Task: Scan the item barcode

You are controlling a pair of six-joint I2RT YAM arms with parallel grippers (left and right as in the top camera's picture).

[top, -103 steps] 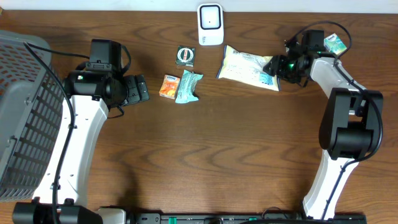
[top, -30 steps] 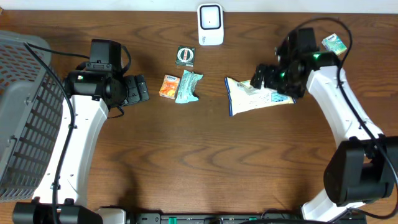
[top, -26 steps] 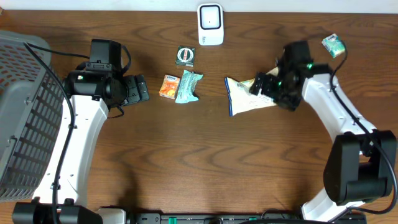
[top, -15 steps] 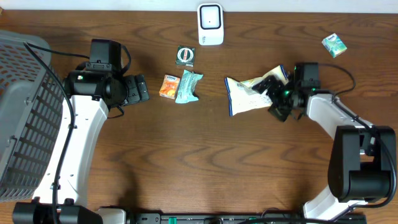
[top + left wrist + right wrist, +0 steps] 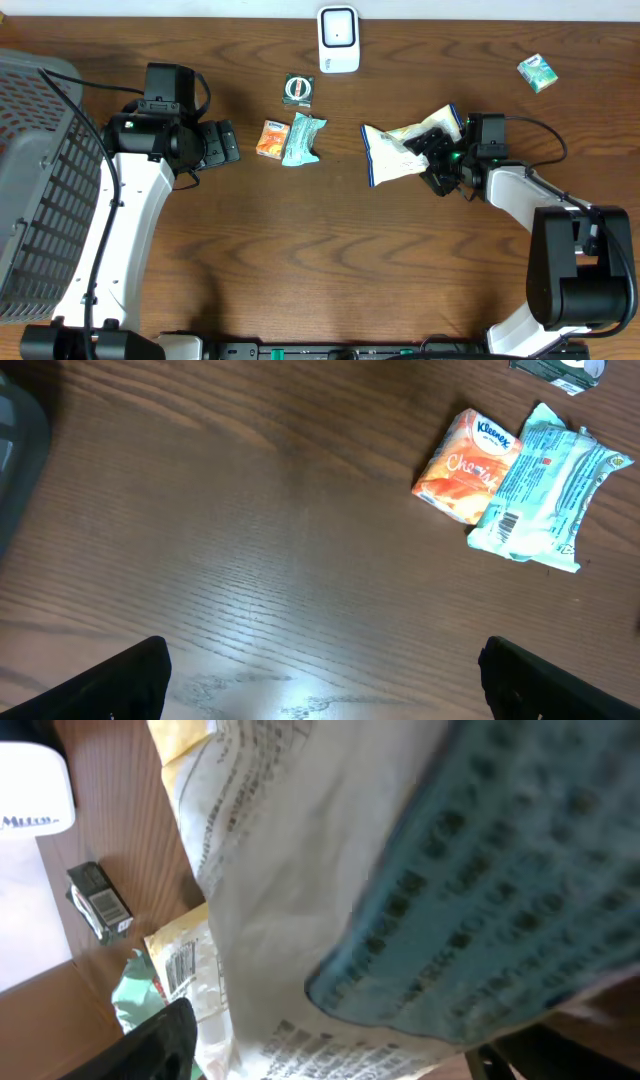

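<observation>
The right tool (image 5: pixel 435 162) has its jaws around the right end of the white-and-blue snack bag (image 5: pixel 392 160); whether they pinch it cannot be told. The bag lies on the wooden worktop (image 5: pixel 330 260), near the white scanner (image 5: pixel 338 40). The left tool (image 5: pixel 225 142) hangs wide open and empty beside an orange Kleenex pack (image 5: pixel 467 466).

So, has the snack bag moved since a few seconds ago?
Yes. The snack bag has shifted away from the white scanner, toward the robot's side of the table, and now lies tilted.
</observation>
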